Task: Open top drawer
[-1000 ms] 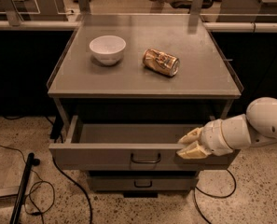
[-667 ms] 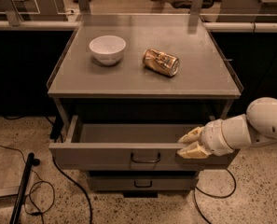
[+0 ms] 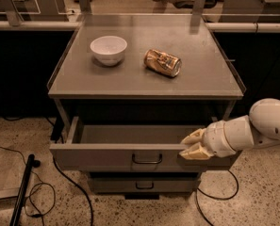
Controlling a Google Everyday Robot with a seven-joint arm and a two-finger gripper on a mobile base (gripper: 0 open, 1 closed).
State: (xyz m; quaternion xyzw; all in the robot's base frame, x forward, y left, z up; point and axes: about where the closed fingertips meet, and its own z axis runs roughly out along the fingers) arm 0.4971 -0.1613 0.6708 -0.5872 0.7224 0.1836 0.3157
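Almost nothing is changing across the last second: the top drawer (image 3: 106, 157) is sitting at the same pulled-out position in the lower middle of the frame, and the gripper (image 3: 192, 145) is staying at the same spot on the right part of its front panel. The drawer is standing well out from the cabinet, with its plain grey tray showing behind the front panel. That stillness suggests the grip has only just closed, and the drawer is still to be pulled further out.

The gripper is reaching in from the right edge of the frame on the white arm (image 3: 252, 131). Its two pale fingers (image 3: 194, 136) are standing a little apart in a narrow wedge, one behind the panel's top edge and one lying against the panel's face. It is not holding the small dark loop handle (image 3: 147, 159), which is hanging free to the left of it. The fingers are actually pinching the rim, not only resting on it.

On the worktop (image 3: 205, 74) above, a white bowl (image 3: 109, 49) and a crushed can (image 3: 163, 62) are lying undisturbed.
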